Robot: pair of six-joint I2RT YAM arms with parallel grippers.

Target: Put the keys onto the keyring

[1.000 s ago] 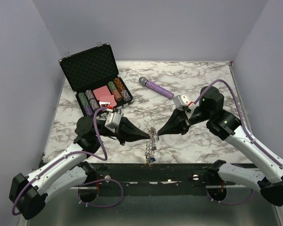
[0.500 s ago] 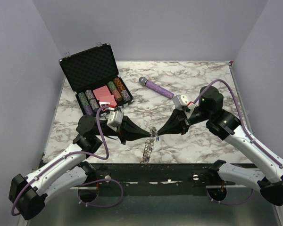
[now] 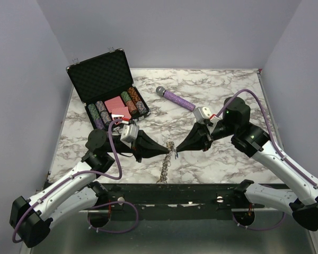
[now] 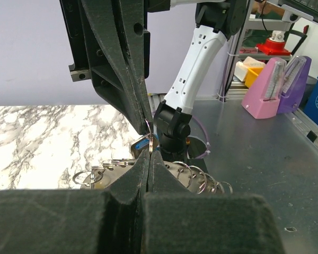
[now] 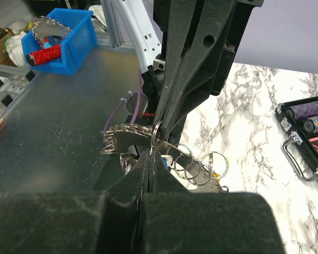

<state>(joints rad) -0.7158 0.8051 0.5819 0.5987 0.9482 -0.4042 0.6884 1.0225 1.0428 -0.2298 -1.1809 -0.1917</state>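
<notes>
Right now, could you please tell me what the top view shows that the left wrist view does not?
Only the top view: the open chip case and the microphone. Only the left wrist view: a grey bench carrying pink and purple wedges. Both: the left gripper and right gripper shut tip to tip, pinching the keyring that hangs between them.

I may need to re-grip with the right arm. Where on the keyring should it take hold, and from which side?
Probably the toothed arc of the keyring, on its near-edge side, clear of the split rings. It hangs from the shut left gripper and right gripper, so come in level from the right, fingers across the thin band.
</notes>
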